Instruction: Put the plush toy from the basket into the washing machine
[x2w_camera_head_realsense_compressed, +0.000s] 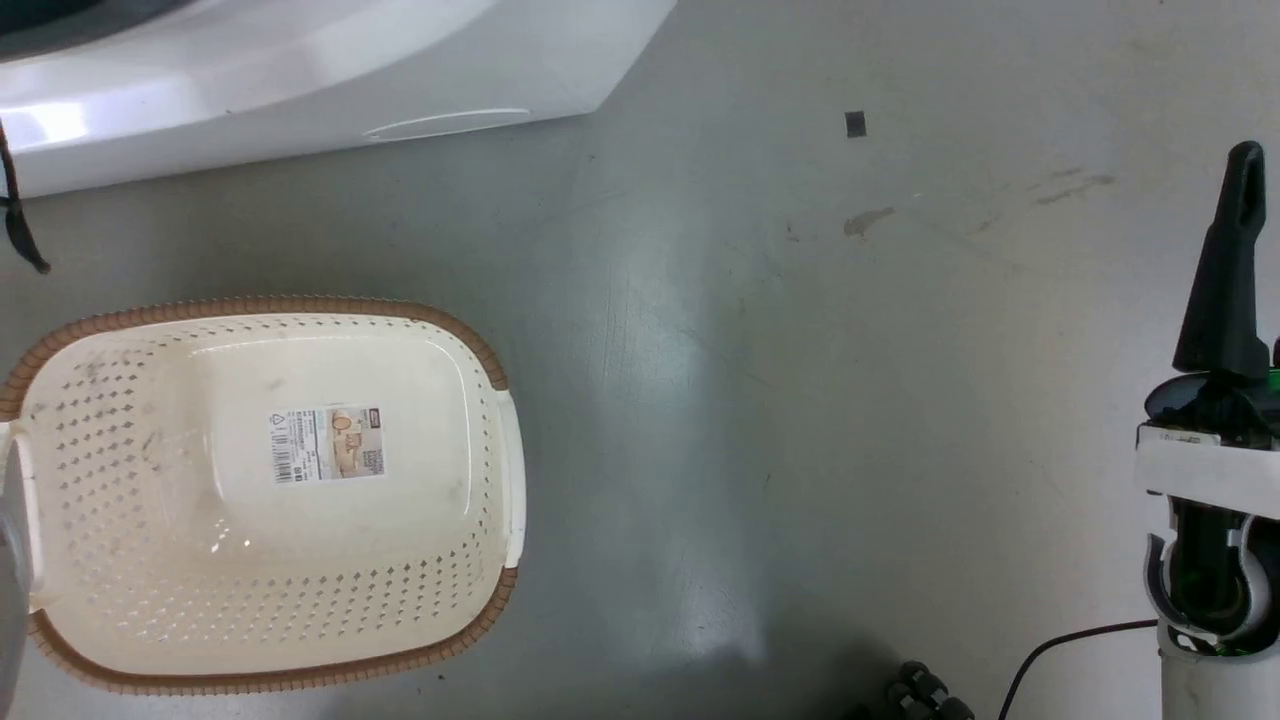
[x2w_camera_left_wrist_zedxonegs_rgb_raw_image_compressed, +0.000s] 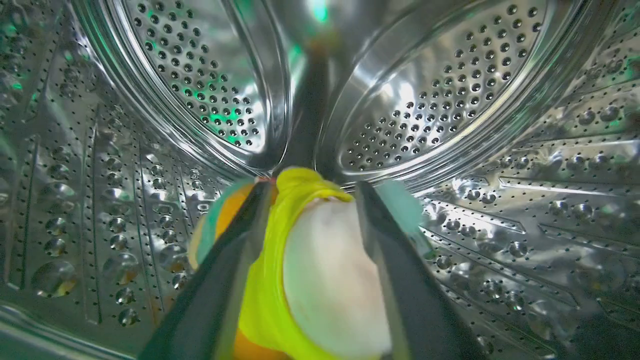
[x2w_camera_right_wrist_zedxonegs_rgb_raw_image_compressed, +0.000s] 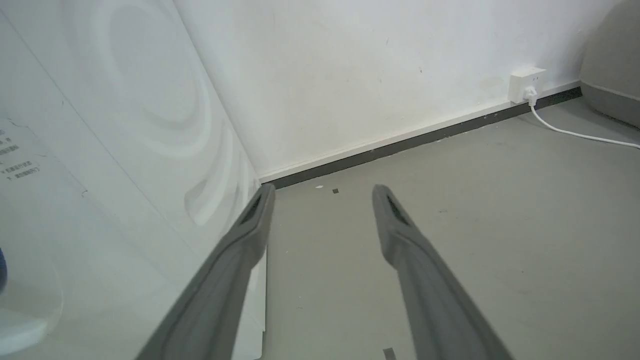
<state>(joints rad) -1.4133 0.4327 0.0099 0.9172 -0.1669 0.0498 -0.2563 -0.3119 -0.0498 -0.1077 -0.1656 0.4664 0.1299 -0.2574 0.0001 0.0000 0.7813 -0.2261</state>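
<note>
A grey floor (x2w_camera_head_realsense_compressed: 760, 400) was seen before the washing machine (x2w_camera_head_realsense_compressed: 300, 70), with the basket (x2w_camera_head_realsense_compressed: 480, 350) standing empty near it. Inside the steel drum (x2w_camera_left_wrist_zedxonegs_rgb_raw_image_compressed: 450, 100) the plush toy (x2w_camera_left_wrist_zedxonegs_rgb_raw_image_compressed: 320, 270) lay with its yellow and pale body between the open fingers of the left end effector (x2w_camera_left_wrist_zedxonegs_rgb_raw_image_compressed: 312, 185). The toy was judged light, soft and squashable, best gripped across its bulk rather than by an edge. The right end effector (x2w_camera_right_wrist_zedxonegs_rgb_raw_image_compressed: 324, 189) was held open, carrying nothing
</note>
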